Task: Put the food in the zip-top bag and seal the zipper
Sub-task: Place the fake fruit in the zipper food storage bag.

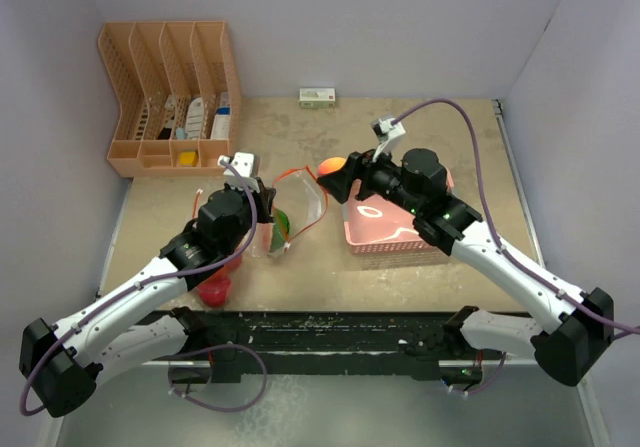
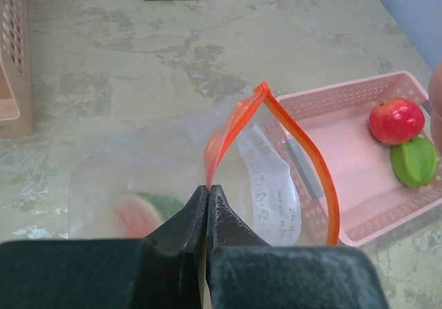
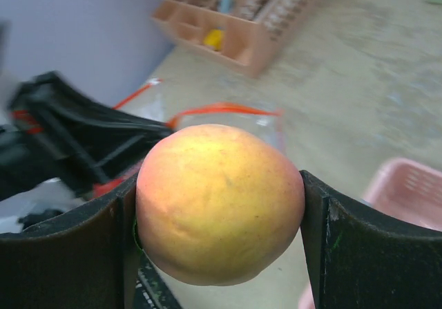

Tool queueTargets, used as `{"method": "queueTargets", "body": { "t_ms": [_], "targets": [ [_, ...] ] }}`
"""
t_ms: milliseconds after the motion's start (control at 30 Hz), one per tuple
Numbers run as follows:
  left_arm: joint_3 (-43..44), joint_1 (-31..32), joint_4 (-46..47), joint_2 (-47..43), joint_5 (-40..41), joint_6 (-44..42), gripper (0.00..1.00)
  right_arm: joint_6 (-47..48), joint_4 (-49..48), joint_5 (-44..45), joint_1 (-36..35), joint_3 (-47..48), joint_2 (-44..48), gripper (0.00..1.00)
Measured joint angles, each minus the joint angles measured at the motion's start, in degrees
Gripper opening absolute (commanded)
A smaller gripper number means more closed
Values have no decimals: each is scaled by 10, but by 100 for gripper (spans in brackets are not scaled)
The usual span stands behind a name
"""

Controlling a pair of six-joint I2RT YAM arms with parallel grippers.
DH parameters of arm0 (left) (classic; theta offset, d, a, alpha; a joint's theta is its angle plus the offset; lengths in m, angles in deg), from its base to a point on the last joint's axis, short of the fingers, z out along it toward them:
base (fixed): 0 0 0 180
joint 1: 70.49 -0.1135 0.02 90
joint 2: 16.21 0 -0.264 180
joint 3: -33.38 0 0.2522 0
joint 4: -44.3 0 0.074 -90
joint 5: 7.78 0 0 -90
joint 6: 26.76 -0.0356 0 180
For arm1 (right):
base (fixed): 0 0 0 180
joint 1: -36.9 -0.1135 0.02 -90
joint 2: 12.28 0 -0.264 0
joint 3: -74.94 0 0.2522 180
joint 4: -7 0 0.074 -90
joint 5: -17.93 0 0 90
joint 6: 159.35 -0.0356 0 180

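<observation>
The clear zip-top bag (image 1: 300, 199) with an orange zipper lies mid-table, its mouth held open. My left gripper (image 2: 207, 189) is shut on the bag's zipper rim (image 2: 219, 139); it also shows in the top view (image 1: 266, 207). A watermelon slice (image 2: 148, 210) lies inside the bag. My right gripper (image 3: 219, 205) is shut on a peach-orange fruit (image 3: 219, 198), held above the bag's mouth at its right side (image 1: 332, 170). A red apple (image 2: 396, 120) and a green piece (image 2: 413, 161) lie in the pink basket (image 2: 345, 136).
The pink basket (image 1: 395, 237) stands right of the bag, under my right arm. A peach desk organiser (image 1: 170, 97) stands at the back left. A small white-and-green box (image 1: 317, 96) lies by the back wall. A red piece (image 1: 213, 289) lies beside my left arm.
</observation>
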Motion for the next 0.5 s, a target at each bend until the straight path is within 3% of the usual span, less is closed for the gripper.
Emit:
{"method": "queueTargets", "body": {
  "t_ms": [300,500],
  "targets": [
    [0,0,18,18,-23,5,0,-13,-87,-95,-44,38,-117,27],
    [0,0,18,12,-24,5,0,-23,-90,-99,-54,38,-192,48]
  ]
}}
